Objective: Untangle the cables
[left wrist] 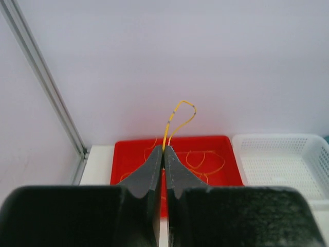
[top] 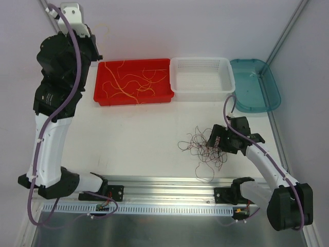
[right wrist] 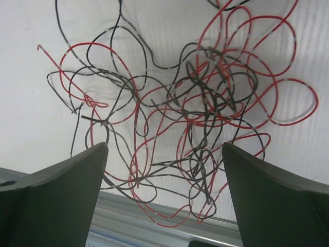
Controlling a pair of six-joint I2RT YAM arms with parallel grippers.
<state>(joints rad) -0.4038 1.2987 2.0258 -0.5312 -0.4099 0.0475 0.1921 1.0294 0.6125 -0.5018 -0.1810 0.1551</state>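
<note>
red-black cable tangle [right wrist: 205, 103]: beneath right gripper [right wrist: 164, 146], jaws apart. yellow cable [left wrist: 180, 110]: pinched in left gripper [left wrist: 163, 149], seemingly above red tray [left wrist: 205, 138].

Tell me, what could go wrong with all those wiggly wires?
1. The left end effector pinches one thin yellow wire near the red tray; it might slip out and land outside the tray.
2. The right end effector hangs open over the red and black tangle; closing there could grab several strands and tighten the knots.
3. Some strands reach the metal rail and might snag.
</note>
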